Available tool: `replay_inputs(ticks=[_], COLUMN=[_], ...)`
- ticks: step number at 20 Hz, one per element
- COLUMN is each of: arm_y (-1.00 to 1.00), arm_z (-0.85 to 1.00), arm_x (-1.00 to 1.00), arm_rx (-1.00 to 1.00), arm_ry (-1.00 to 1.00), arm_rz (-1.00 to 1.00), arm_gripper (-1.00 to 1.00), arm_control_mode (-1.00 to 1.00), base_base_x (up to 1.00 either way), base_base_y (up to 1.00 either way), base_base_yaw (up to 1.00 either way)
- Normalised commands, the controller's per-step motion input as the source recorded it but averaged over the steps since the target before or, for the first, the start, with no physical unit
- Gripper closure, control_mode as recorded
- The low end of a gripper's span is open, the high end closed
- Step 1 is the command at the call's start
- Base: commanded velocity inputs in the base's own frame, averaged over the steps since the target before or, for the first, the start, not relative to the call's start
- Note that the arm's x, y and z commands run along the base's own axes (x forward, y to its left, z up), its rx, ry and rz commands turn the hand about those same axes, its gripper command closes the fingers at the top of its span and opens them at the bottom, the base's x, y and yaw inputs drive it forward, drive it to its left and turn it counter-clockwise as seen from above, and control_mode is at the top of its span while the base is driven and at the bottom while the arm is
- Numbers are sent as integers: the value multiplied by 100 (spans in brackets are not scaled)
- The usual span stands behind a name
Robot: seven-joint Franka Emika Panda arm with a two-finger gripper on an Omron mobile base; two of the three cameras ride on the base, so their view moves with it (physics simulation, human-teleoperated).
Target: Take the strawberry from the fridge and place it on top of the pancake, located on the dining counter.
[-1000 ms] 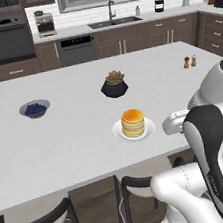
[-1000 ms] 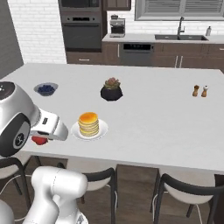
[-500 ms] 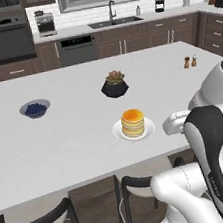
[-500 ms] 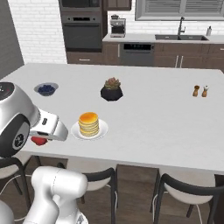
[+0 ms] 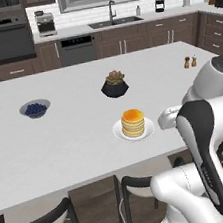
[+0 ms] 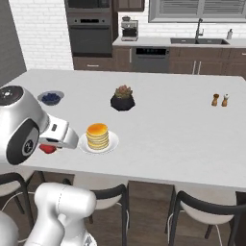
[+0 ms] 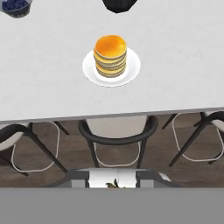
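A stack of pancake [image 5: 133, 122] [image 6: 97, 135] [image 7: 110, 53] with a golden top sits on a white plate [image 7: 131, 72] near the front edge of the white dining counter [image 5: 62, 141] [image 6: 168, 125]. My gripper [image 6: 48, 148] [image 7: 113, 180] hovers off the counter's front edge, left of the plate in the right base view. It is shut on the strawberry [image 6: 47, 148], a small red berry; in the hand view just its green leaf tip [image 7: 114, 185] peeks between the fingers. The fridge is out of view.
On the counter stand a bowl of blueberries [image 5: 35, 109] [image 6: 50, 98], a dark potted plant [image 5: 114, 85] [image 6: 123, 98] behind the plate, and two small shakers [image 5: 189, 62] [image 6: 220, 100]. Dark-framed chairs [image 7: 118, 135] [image 6: 202, 211] are tucked under the front edge.
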Motion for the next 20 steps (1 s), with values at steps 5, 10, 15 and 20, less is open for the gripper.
replay_inputs(ticks=[5, 10, 15, 20], arm_y=[0, 1, 10, 9], arm_z=[1, 0, -17, -40], arm_x=[100, 100, 100, 100], arm_rx=[-2, -1, -1, 0], arm_ry=[6, 9, 11, 7], arm_rz=[0, 0, 0, 0], arm_gripper=[100, 100, 100, 100], arm_control_mode=[-100, -100, -100, -100], base_base_x=[0, 0, 0, 0], base_base_y=[0, 0, 0, 0], base_base_yaw=[0, 0, 0, 0])
